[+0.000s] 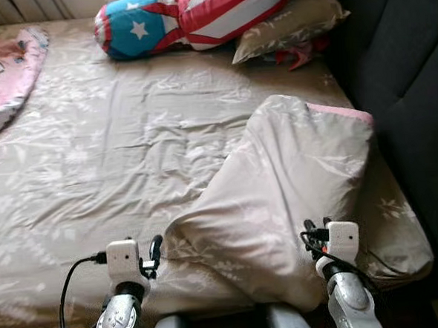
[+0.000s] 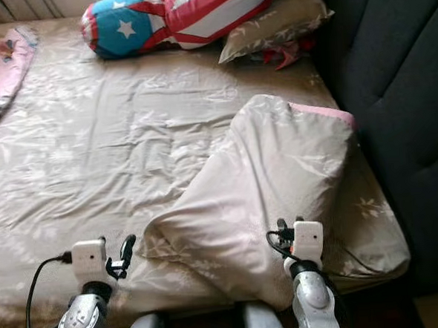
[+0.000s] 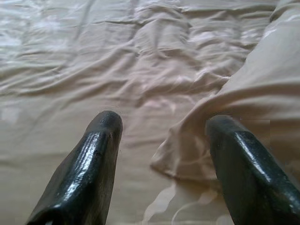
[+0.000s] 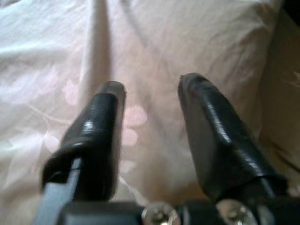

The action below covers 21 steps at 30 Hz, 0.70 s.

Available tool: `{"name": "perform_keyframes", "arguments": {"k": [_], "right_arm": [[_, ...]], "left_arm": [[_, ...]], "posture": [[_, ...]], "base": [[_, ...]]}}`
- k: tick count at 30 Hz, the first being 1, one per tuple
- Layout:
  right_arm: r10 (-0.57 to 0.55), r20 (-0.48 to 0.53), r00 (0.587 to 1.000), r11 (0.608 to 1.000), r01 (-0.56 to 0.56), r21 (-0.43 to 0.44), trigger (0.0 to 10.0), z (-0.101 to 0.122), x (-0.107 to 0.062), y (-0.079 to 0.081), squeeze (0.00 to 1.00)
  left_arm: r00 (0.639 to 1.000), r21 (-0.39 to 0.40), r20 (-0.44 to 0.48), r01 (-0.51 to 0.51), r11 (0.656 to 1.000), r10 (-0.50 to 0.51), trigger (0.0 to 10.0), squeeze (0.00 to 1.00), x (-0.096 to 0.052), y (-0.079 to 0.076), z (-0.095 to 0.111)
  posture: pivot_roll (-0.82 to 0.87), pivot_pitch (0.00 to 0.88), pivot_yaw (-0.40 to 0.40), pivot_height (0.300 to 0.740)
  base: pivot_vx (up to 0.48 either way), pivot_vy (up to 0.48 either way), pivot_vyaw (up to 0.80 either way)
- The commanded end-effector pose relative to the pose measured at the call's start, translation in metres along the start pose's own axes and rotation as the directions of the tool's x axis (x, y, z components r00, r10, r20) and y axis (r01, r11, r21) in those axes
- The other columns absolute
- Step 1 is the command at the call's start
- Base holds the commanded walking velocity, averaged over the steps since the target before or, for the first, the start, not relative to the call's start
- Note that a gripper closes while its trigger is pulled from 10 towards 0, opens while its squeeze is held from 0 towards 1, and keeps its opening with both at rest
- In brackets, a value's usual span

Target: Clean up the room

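Left eye view shows both silver arms reaching forward over the near edge of the bed (image 1: pixel 115 163). The left gripper (image 3: pixel 161 140) hovers above the wrinkled sheet, fingers spread wide and holding nothing, beside the corner of the folded beige duvet (image 1: pixel 288 197). The right gripper (image 4: pixel 150 108) is poised over that duvet's near right part, its fingers parted with only fabric beneath them. The duvet lies bunched on the bed's right side, next to the dark headboard (image 1: pixel 407 85). A star-and-stripe pillow (image 1: pixel 187 13) rests at the far end.
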State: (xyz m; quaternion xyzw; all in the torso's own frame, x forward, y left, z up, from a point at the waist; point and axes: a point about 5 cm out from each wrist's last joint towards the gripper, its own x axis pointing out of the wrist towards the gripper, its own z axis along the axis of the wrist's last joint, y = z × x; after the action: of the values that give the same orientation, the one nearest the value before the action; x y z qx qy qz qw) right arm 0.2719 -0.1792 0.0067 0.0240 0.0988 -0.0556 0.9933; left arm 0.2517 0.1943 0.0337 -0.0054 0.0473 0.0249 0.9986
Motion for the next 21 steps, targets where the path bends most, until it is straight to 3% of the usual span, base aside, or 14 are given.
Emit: {"name": "perform_keyframes", "arguments": {"k": [1,7,12,21], "right_arm": [[-0.063,-0.055,0.997,0.998,0.064,0.010,10.0,-0.0105,-0.0060,-0.0133,1.00],[-0.077,-0.062,0.995,0.994,0.081,0.069,10.0,-0.0107,-0.0062,-0.0163,1.00],[-0.021,-0.086,0.996,0.992,0.032,0.125,10.0,-0.0130,-0.0058,-0.0107,1.00],[-0.072,-0.109,0.991,0.988,0.085,0.127,10.0,-0.0173,-0.0102,-0.0142,1.00]], "left_arm": [[0.999,-0.004,-0.033,-0.004,1.000,0.004,10.0,0.00,-0.0037,0.0013,-0.0064],[0.999,-0.002,-0.035,-0.002,1.000,0.002,10.0,0.00,-0.0042,0.0017,-0.0067],[0.999,0.000,-0.042,0.001,1.000,-0.001,10.0,0.00,-0.0054,0.0012,-0.0083],[0.999,0.002,-0.046,0.003,1.000,-0.002,10.0,0.00,-0.0062,0.0017,-0.0091]], "posture": [[-0.11,0.233,-0.011,0.658],[-0.11,0.235,-0.010,0.658],[-0.11,0.237,-0.008,0.658],[-0.12,0.239,-0.006,0.658]], "base": [[0.000,0.000,0.00],[0.000,0.000,0.00],[0.000,0.000,0.00],[0.000,0.000,0.00]]}}
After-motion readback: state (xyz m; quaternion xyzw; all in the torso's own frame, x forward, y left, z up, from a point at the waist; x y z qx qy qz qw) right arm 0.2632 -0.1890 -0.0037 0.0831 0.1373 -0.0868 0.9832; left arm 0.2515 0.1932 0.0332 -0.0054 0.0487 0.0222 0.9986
